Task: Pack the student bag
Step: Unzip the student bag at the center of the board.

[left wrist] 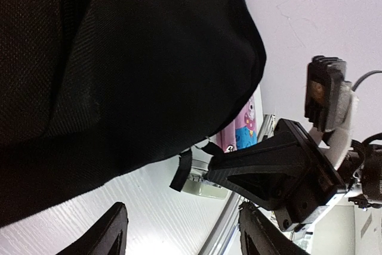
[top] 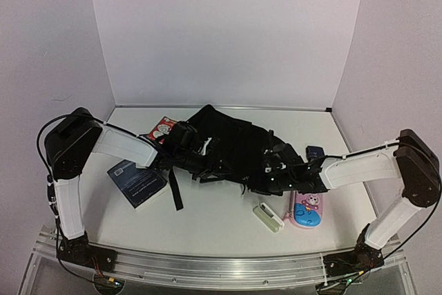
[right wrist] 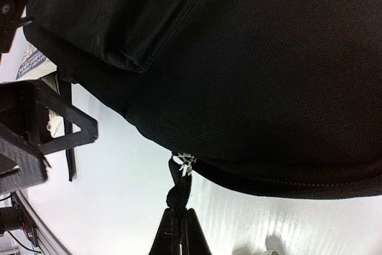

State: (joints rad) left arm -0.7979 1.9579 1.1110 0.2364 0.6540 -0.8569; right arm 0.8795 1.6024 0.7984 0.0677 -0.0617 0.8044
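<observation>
The black student bag [top: 231, 144] lies mid-table [top: 207, 220]. The right gripper [right wrist: 179, 214] is pinching its zip pull [right wrist: 177, 190], and the left gripper [left wrist: 182, 222] is spread empty beside the fabric. Unzipping seems in hand; next likely calls for a steady pull along the zip.

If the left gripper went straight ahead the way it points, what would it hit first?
Left gripper: probably the lower edge of the bag, by the zipper pull, though depth is hard to judge.
</observation>
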